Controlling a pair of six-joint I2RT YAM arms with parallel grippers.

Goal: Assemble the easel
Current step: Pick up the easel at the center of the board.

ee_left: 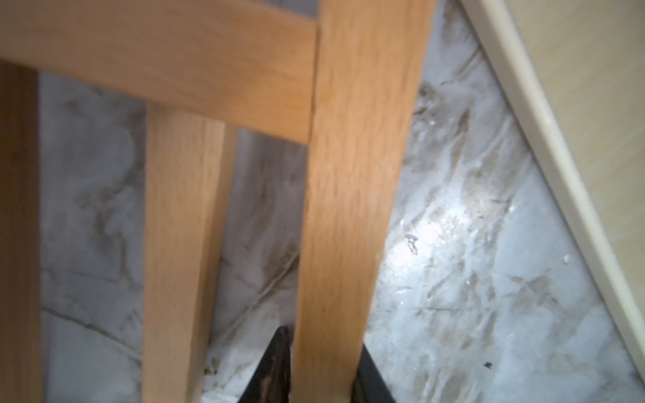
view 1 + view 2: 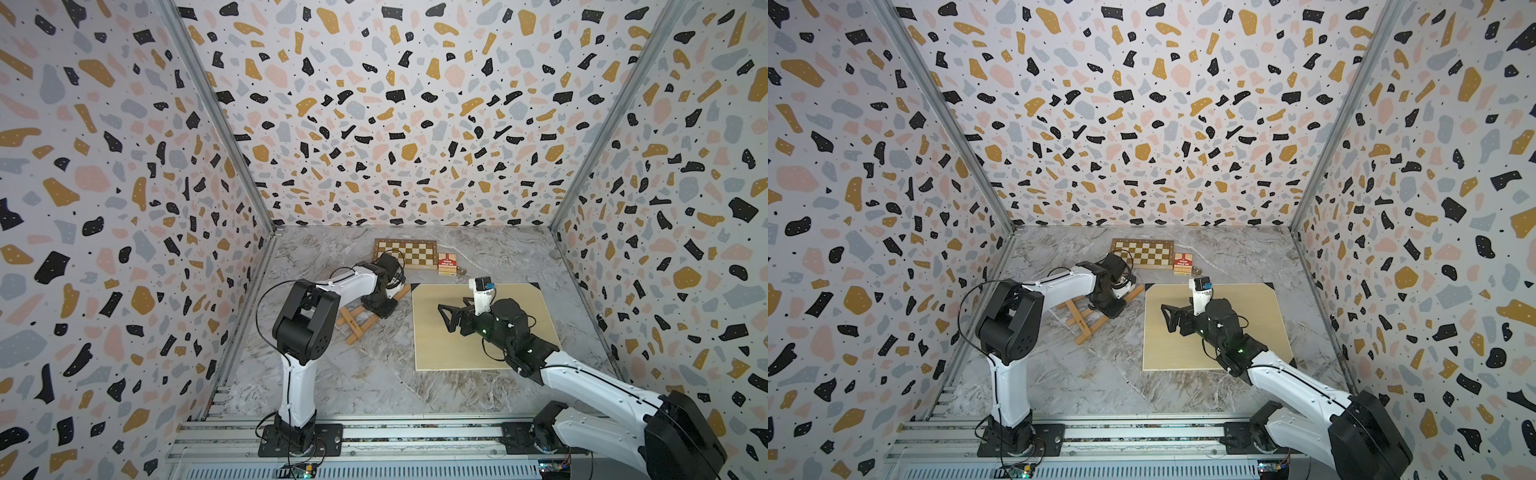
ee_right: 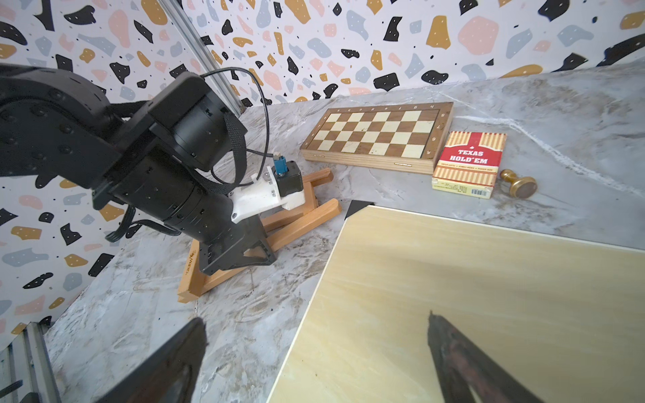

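The easel (image 3: 314,219) lies flat and folded on the marble surface (image 2: 374,374), just beside the far left corner of the pale board (image 2: 457,353), its legs converging toward that corner; lying down like this, it offers its slats from above. The left gripper (image 1: 323,377) comes down on it, its fingers (image 1: 279,366) pressed against both sides of one outer leg below a crossbar; I judge this a pinch to lift or steady the frame so the back leg can swing out. The right gripper (image 2: 446,318) hovers over the board with its jaws wide and empty, pointing toward the easel, probably waiting to take another slat. The chessboard (image 2: 405,253) and card box (image 2: 447,264) sit farther back, side by side.
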